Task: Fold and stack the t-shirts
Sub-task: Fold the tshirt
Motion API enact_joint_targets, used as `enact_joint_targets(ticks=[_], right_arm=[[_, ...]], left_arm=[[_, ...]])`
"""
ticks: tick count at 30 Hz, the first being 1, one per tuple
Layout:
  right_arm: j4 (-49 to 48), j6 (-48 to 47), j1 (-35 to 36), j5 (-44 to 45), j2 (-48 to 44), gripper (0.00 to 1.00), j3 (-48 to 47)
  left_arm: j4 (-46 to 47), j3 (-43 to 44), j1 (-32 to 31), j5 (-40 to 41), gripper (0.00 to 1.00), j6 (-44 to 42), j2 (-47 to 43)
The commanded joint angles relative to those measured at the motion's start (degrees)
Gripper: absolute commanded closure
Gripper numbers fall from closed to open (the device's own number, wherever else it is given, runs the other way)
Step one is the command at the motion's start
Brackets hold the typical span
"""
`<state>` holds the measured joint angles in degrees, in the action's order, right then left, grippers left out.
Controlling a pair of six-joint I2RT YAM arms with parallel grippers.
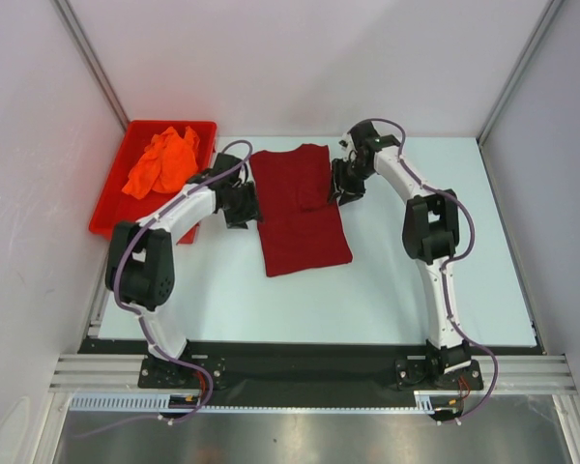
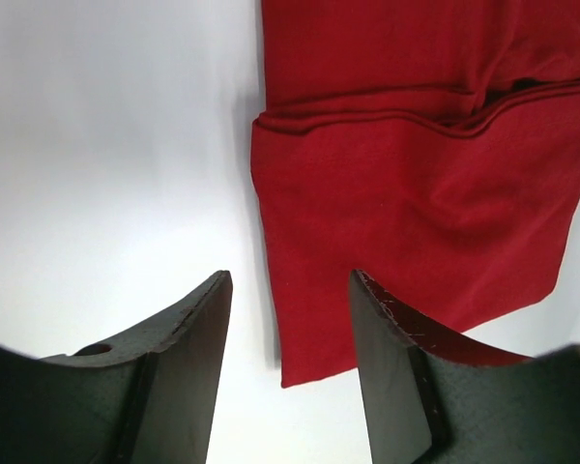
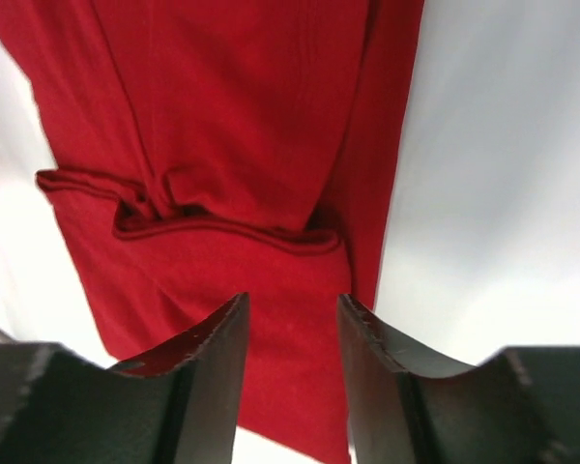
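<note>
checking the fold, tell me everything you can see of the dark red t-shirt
The dark red t-shirt is soft cloth lying flat on the pale table, folded into a broad rectangle, a hemmed sleeve turned inward. The left gripper and right gripper stand open at its long edges, gripping nothing.

A red plastic bin (image 1: 114,201) sits at the far left of the pale counter (image 1: 271,300), close to the left wall. White walls (image 1: 300,58) stand around it. A silver metal rail (image 1: 309,372) runs along the near edge.
</note>
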<state>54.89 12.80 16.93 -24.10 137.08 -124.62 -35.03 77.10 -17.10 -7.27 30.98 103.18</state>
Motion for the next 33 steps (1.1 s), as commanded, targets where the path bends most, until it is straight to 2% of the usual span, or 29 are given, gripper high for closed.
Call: enact_joint_targets(ticks=[1, 15, 23, 33], right_arm=[[-0.66, -1.37, 0.91, 2.65, 2.23, 0.54, -3.61], [-0.49, -1.9, 2.23, 4.76, 6.18, 0.65, -7.39], [-0.58, -1.28, 2.58, 4.23, 7.06, 0.71, -8.1], [-0.84, -0.32, 2.85, 3.88, 7.15, 0.78, -8.27]], left_arm=[[2.5, 2.35, 0.75, -0.29, 0.43, -0.66, 1.15], [2.68, 2.09, 2.16, -0.73, 0.43, -0.57, 1.41], [1.81, 5.77, 3.13, -1.26, 0.43, -0.22, 5.98], [2.24, 10.17, 3.13, -2.75, 0.53, 0.83, 12.31]])
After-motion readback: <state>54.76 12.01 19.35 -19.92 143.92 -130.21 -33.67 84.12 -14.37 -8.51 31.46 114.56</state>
